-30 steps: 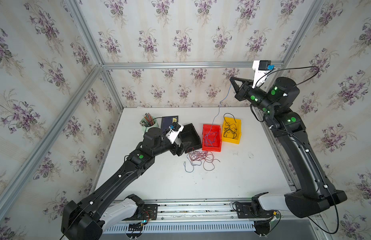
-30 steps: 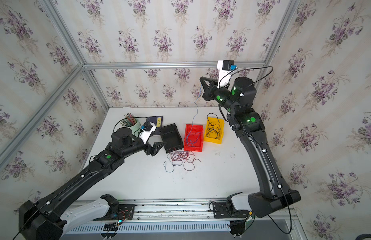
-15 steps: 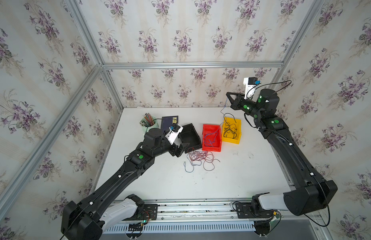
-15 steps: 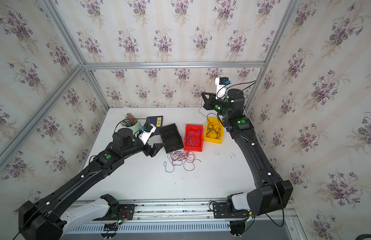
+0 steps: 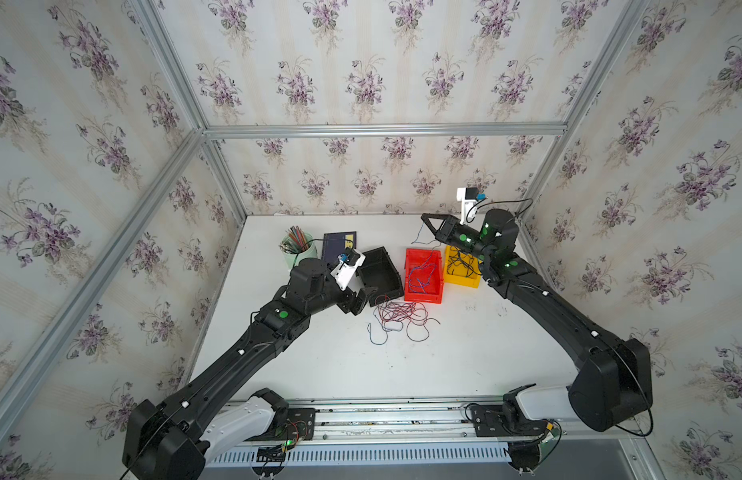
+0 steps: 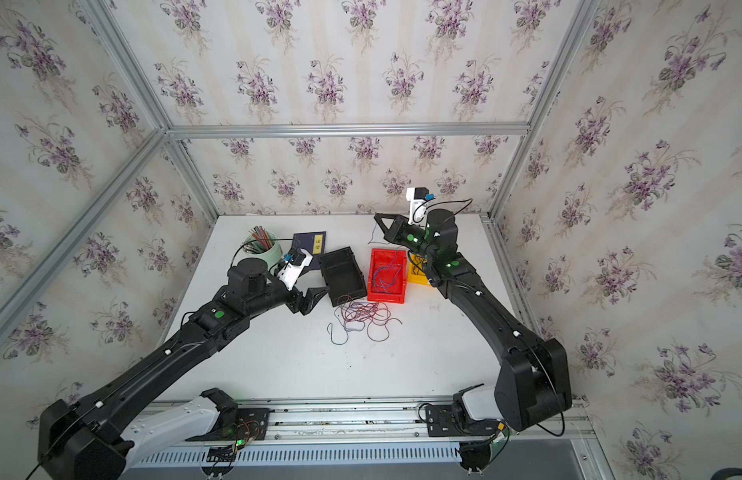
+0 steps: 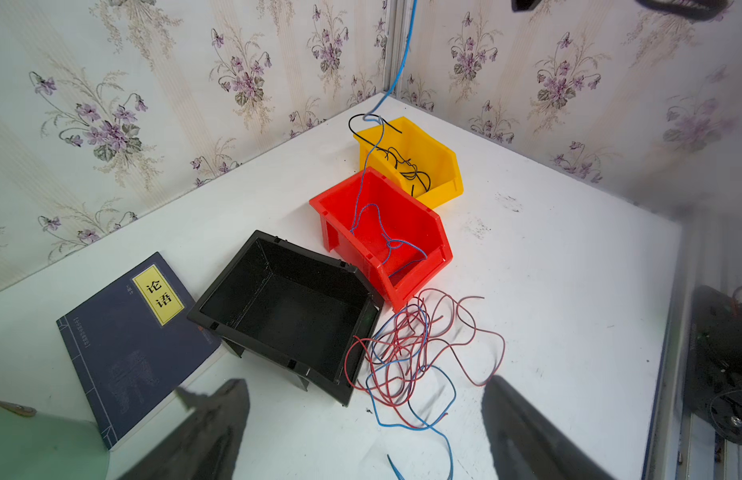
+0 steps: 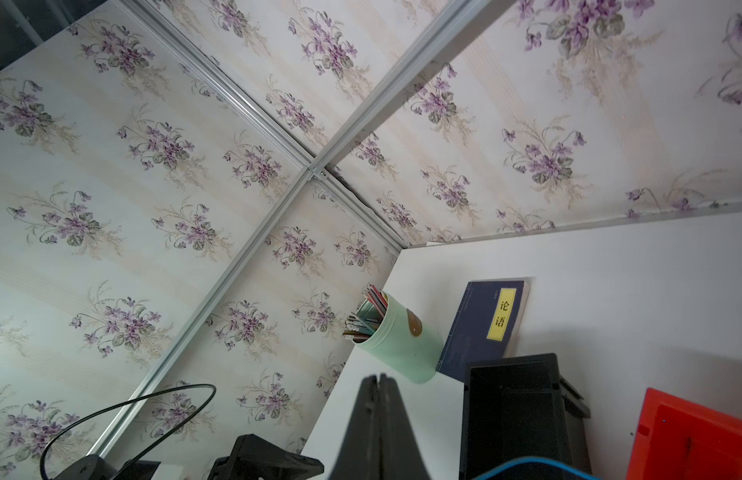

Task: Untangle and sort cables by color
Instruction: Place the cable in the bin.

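A tangle of red and blue cables [image 5: 398, 316] [image 6: 361, 316] [image 7: 406, 353] lies on the white table in front of the bins. My left gripper [image 5: 361, 299] [image 7: 365, 381] stands open just beside it, touching nothing. Raised over the back of the bins, my right gripper [image 5: 425, 217] [image 8: 377, 378] is shut on a blue cable [image 7: 404, 54], which hangs down into the red bin [image 5: 411, 254] [image 7: 340, 195]. Blue cables lie in that bin. Black cables lie in the yellow bin [image 5: 461, 282] [image 7: 444, 166]. The black bin [image 5: 379, 270] [image 7: 286, 299] holds nothing.
A green cup of coloured pencils [image 5: 296, 245] [image 8: 394, 336] and a dark blue book [image 5: 340, 241] [image 7: 124, 340] sit at the back left, behind the black bin. Papered walls with aluminium posts close the table on three sides.
My right arm has come down from high near the back wall, lowering the blue cable towards the bins. The left arm and the tangle have not moved.
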{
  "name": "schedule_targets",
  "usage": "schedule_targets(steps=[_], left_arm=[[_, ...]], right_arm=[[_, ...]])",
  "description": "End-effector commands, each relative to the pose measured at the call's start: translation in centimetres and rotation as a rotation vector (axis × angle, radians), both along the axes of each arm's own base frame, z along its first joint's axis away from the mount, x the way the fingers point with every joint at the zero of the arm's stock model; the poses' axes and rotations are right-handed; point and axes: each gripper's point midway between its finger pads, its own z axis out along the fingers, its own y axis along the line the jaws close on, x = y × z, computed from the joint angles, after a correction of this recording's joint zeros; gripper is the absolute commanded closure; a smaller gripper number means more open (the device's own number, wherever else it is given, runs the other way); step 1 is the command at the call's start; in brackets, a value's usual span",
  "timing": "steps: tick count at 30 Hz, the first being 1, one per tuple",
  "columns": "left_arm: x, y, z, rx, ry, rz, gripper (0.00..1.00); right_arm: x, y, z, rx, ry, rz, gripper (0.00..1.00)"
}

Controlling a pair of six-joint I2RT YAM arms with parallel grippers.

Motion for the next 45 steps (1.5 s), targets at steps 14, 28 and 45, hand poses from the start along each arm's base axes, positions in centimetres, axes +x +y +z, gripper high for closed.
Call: schedule_targets(steps=[14,28,45], left_arm=[[0.1,0.2,0.3,-0.004,-0.012,0.011,0.09],[-0.1,0.9,-0.1,0.03,-0.009,0.034,0.09],[-0.1,1.8,-0.4,0.032,-0.002,0.076,0.07]], right_arm=[[0.9,-5.5,-12.5,-0.05,0.338,-0.209,1.0],[5.0,-4.9,-20.6,-0.537,0.335,-0.191,1.0],[3.6,-1.6,-24.6,-0.705,0.39,-0.078,0.79]])
